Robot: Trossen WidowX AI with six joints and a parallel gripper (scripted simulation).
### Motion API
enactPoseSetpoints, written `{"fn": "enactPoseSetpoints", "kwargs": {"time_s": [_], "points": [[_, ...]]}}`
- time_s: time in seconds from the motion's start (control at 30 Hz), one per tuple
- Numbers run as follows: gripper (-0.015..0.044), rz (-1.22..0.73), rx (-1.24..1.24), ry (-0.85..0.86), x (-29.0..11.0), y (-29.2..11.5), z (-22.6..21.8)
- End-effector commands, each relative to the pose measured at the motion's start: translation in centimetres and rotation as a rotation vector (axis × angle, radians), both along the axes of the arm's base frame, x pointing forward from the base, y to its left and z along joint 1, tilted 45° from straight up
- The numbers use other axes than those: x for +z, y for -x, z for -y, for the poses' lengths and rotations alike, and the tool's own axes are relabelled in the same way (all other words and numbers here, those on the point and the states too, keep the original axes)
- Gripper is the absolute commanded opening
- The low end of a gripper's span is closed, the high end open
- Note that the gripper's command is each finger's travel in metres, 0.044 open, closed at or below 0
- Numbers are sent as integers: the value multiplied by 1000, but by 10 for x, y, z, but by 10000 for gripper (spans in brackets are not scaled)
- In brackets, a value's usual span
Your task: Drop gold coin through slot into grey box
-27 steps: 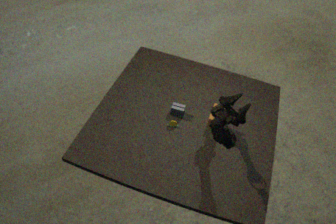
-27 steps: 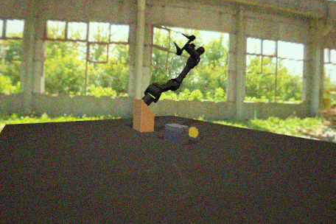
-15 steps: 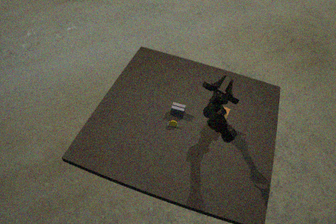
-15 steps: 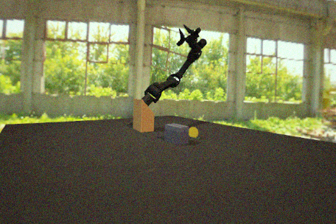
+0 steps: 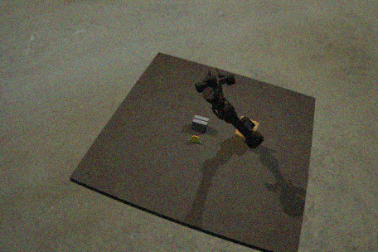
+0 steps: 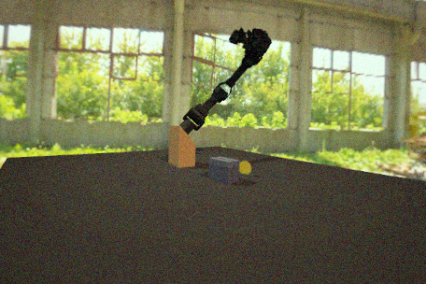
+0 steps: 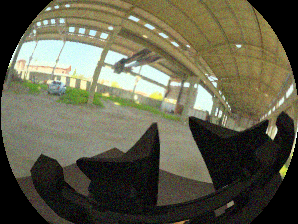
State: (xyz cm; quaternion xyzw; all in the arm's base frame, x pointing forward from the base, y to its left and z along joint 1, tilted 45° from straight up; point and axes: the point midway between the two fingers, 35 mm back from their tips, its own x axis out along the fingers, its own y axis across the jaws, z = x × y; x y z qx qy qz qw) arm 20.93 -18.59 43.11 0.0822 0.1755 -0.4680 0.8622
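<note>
A black robot arm (image 6: pixel 220 92) rises at a slant from its orange pedestal (image 6: pixel 177 157) near the centre of the exterior frame, its gripper (image 6: pixel 239 35) held high against the windows at upper centre, well above everything on the dark table (image 6: pixel 93 226). The fingers stand partly closed with a gap between them, and nothing is between them; in the wrist view they appear as two dark wedges in the lower half of the frame, with only floor and a vaulted roof visible past them.

The gold coin (image 6: pixel 245 167) stands on edge just right of centre in the exterior frame, right beside the closed grey box (image 6: pixel 223 169) and well apart from the gripper. In the top view the coin (image 5: pixel 194 138) shows as a small yellow spot in its dark-green holder (image 5: pixel 195 142) near the middle of the frame, just below and slightly left of the box (image 5: pixel 201 123), whose pale lid faces up. Whether the holder touches the box cannot be made out at this size, and the slot in the lid is too small to see.

In the top view the arm (image 5: pixel 225 109) runs from the pedestal (image 5: pixel 254 124), right of centre, up and to the left, ending in the gripper (image 5: pixel 207 81) above the box in the frame. Long shadows of the arm fall across the table (image 5: pixel 137 163) toward the bottom of the frame.
</note>
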Motion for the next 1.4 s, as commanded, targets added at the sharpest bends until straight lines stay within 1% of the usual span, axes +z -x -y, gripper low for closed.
{"fn": "enactPoseSetpoints", "kwargs": {"time_s": [0.0, 0.13, 0.23, 0.43, 0.5, 0.6, 0.73, 0.87, 0.93, 0.97, 1.2, 1.37], "points": [[161, -141, 219, -95, -49, -45, -20], [161, -253, 434, -204, -99, -79, -51], [161, -324, 584, -295, -135, -96, -81], [161, -403, 742, -391, -171, -107, -113], [161, -458, 855, -456, -194, -110, -135], [161, -535, 1030, -568, -229, -109, -171], [161, -612, 1247, -733, -267, -97, -218], [161, -665, 1471, -951, -306, -77, -260], [161, -667, 1534, -1028, -316, -69, -273], [161, -667, 1541, -1038, -317, -68, -275], [161, -667, 1541, -1038, -314, -64, -278], [161, -666, 1542, -1039, -339, -65, -303]]}}
